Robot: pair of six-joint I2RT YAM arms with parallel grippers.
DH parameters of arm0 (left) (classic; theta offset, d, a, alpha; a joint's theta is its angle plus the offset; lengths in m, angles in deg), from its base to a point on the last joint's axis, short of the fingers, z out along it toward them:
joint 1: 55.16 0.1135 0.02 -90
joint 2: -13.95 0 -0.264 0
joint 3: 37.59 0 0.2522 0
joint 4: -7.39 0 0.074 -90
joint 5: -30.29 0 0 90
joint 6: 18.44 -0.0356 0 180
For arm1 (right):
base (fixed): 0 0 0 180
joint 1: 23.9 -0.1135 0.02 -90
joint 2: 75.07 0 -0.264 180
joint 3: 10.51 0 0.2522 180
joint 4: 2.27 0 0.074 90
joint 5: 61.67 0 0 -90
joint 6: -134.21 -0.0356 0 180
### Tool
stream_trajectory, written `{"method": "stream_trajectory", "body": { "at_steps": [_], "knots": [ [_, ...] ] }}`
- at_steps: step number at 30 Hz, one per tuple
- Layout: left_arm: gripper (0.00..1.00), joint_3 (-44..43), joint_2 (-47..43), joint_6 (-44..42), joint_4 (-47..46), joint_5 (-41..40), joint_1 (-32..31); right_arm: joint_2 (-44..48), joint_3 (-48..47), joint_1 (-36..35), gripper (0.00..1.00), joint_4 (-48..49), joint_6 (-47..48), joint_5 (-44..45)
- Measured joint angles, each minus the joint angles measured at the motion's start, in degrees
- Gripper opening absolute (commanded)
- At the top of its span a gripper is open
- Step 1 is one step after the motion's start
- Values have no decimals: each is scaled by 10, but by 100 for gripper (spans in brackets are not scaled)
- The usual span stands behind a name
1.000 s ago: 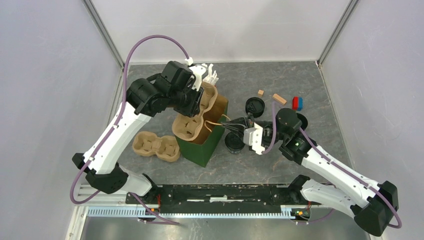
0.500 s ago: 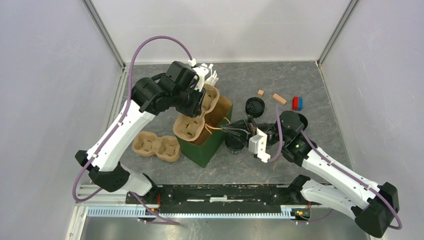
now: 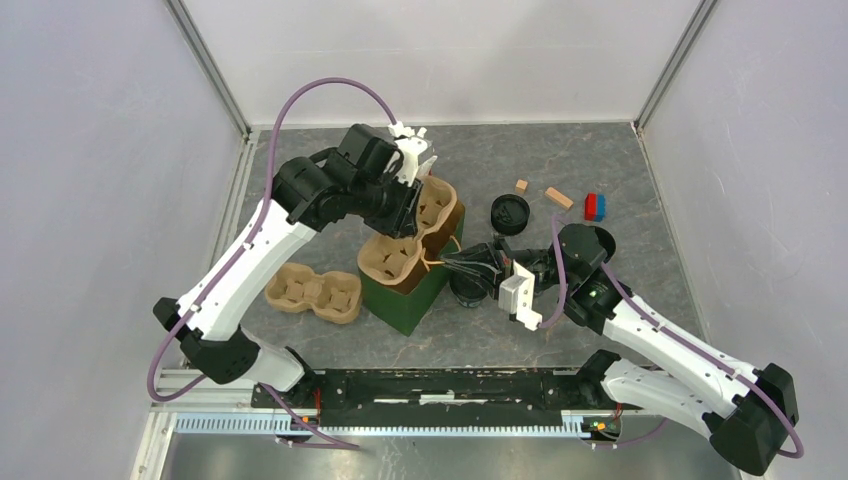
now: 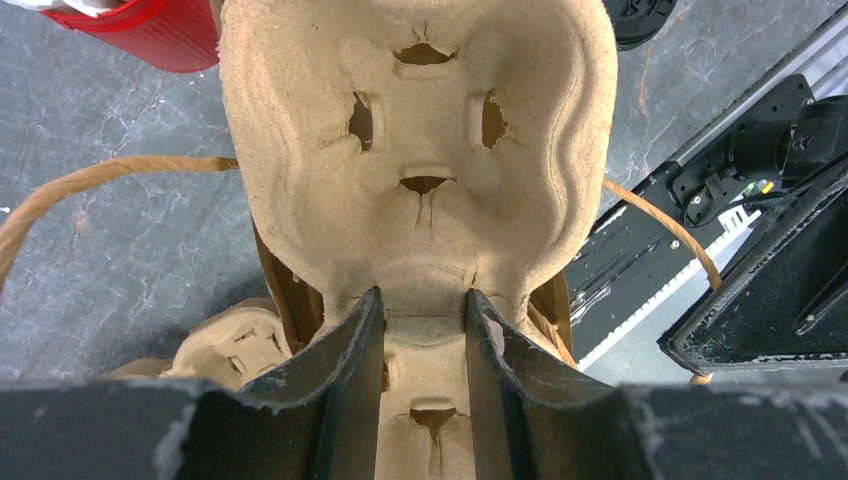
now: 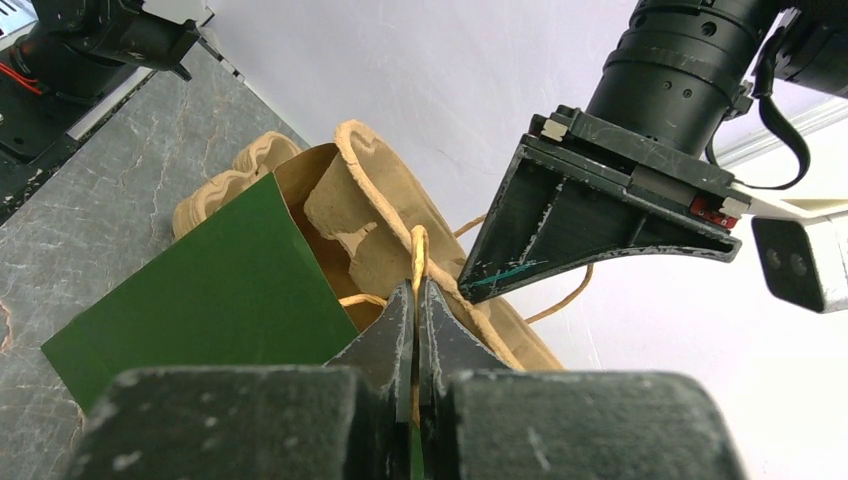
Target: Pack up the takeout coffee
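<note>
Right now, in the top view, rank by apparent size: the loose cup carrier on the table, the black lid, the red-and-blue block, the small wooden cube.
Largest to smallest:
1. loose cup carrier
2. black lid
3. red-and-blue block
4. small wooden cube

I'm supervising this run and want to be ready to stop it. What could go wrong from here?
1. The left gripper holds the cup carrier tilted, only partly inside the green bag; its edge may catch the rim and tip the bag, steadied only by the right gripper pinching one twine handle.
2. The black cup stands right beside the bag, its lid lying apart; a shifting bag could knock it.
</note>
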Motion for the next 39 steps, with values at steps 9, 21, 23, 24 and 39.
{"method": "stream_trajectory", "body": {
  "at_steps": [9,21,23,24,39],
  "knots": [
    [27,6,-1,0,-5,3,0,0,0,0,0,-1,8,0],
    [28,-1,-7,0,-18,5,0,4,3,0,0,-3,14,0],
    [28,-1,-8,0,-20,7,0,5,5,0,0,-6,17,0],
    [28,-1,-8,0,-22,8,0,5,6,0,0,-6,18,0],
    [29,-1,-25,0,-30,20,0,5,6,0,0,-14,25,-2]
  ]
}}
